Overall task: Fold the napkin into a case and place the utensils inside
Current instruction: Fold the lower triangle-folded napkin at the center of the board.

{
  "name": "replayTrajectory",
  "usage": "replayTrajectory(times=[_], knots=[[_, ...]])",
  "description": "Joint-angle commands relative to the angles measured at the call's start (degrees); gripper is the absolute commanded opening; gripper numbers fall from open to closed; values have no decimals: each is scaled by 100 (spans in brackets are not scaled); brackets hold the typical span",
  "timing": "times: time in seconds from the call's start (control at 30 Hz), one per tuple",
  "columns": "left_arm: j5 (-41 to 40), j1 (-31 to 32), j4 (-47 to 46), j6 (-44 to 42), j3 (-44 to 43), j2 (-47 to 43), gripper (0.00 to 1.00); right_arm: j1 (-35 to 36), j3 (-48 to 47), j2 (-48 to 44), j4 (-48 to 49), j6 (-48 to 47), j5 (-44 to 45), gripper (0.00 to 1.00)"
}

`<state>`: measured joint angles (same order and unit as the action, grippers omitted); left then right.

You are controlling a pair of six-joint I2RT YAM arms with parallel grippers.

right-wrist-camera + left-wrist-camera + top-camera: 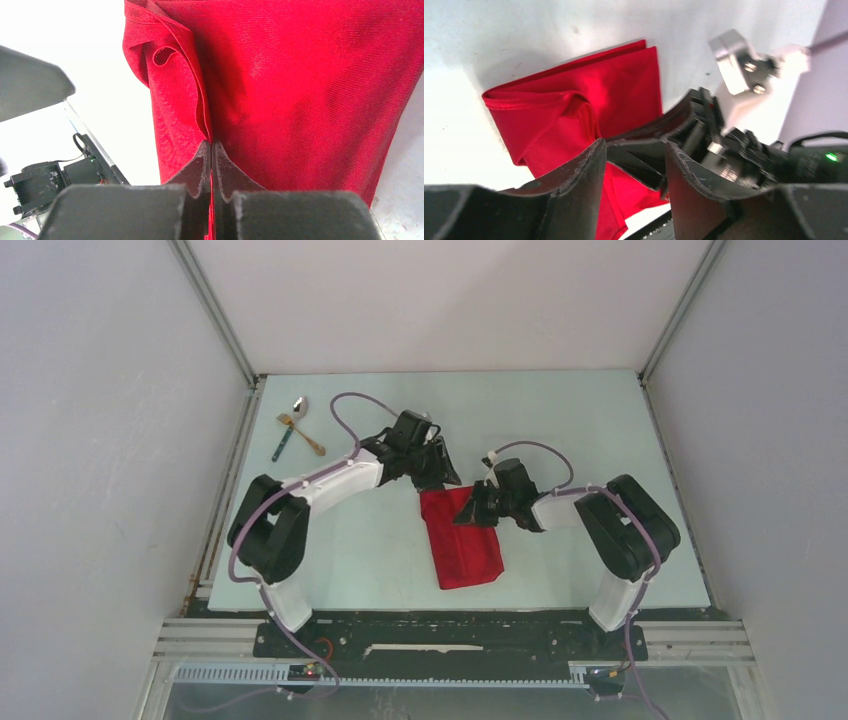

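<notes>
So, folded bright red cloth napkin (462,538) mid pale table (570,420), long axis near-to-far, slightly tilted, right gripper (212,150) jaws clamped on its fold, left gripper (634,148) jaws apart at its far end

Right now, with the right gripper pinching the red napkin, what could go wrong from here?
The right gripper is shut on a thin fold of the napkin, while the left gripper hangs open and pins nothing. A pull may drag or unfold the whole cloth. The two grippers also sit close together near the napkin's far end, so they might bump.
</notes>
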<state>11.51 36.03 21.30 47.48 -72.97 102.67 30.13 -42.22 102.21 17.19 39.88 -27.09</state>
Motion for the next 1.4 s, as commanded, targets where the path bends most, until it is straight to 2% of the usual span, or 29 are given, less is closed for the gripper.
replayTrajectory(times=[0.0,0.13,0.33,0.67,0.87,1.37], knots=[[309,-74,-103,-178,105,-586,53,22,141,-360,382,196,182,0],[254,-287,-162,-176,412,-665,49,3,285,-451,423,265,301,0],[261,-582,-233,-295,560,-396,28,-16,455,-484,554,505,417,0],[286,-573,-418,-310,429,94,14,-42,584,-492,604,642,559,0],[356,-499,-487,-271,294,424,10,-52,587,-483,632,657,547,0],[546,-345,-761,-151,47,930,9,-32,582,-477,562,512,519,0]])
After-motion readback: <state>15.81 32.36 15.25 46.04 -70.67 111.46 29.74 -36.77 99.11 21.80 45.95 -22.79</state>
